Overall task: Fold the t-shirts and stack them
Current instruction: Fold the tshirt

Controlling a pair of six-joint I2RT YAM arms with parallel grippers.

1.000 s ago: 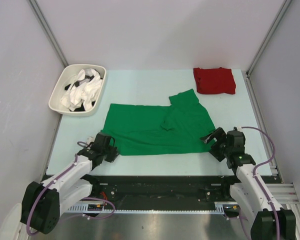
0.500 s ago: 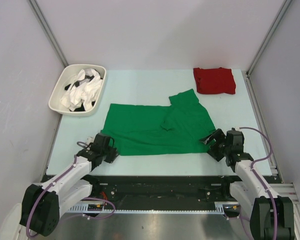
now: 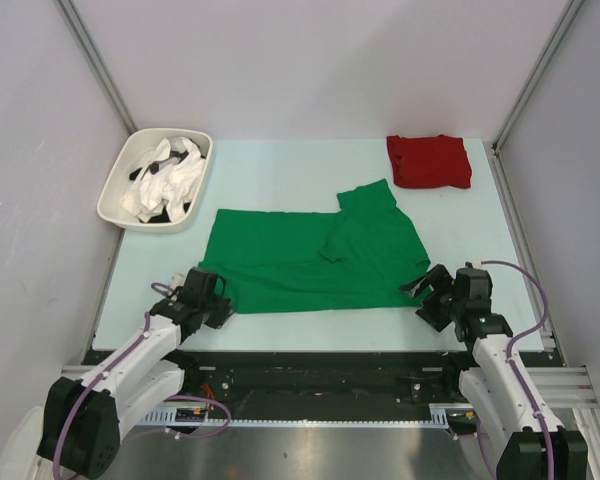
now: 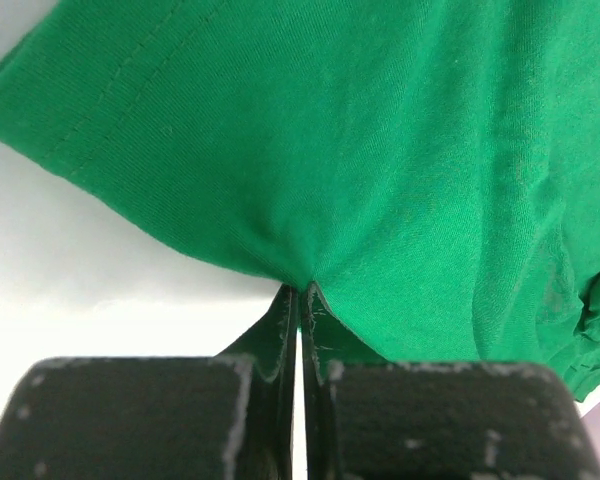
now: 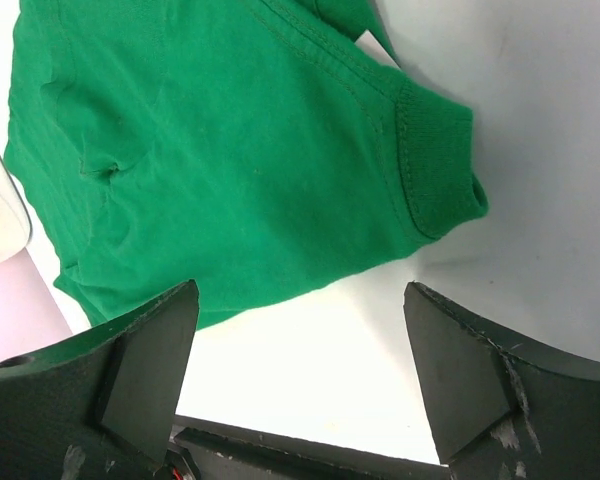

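Green shirt (image 3: 315,258) spread flat mid-bench (image 3: 280,175), half folded, one sleeve sticking out toward the far side. Red shirt (image 3: 429,161) folded square at the far right corner, well apart from the green one. White bin (image 3: 113,195) of crumpled white and dark cloth (image 3: 166,178) at the far left. Left tool (image 3: 218,297) at the near left corner of the green shirt, fingers pressed together with a pinch of green hem caught between them, cloth puckering into the grip in the left wrist view (image 4: 298,300). Right tool (image 3: 427,297) just beside the near right corner of the green shirt, fingers spread wide, nothing between them; ribbed collar edge (image 5: 435,165) lying flat on the bench ahead of the open fingers in the right wrist view. Compared with a second ago: right tool drawn back toward the near edge and slightly lower in the top view, now off the cloth's corner; left tool shifted only a little, same clamp on the hem; green shirt's near edge pulled slightly nearer; red shirt and bin unchanged.
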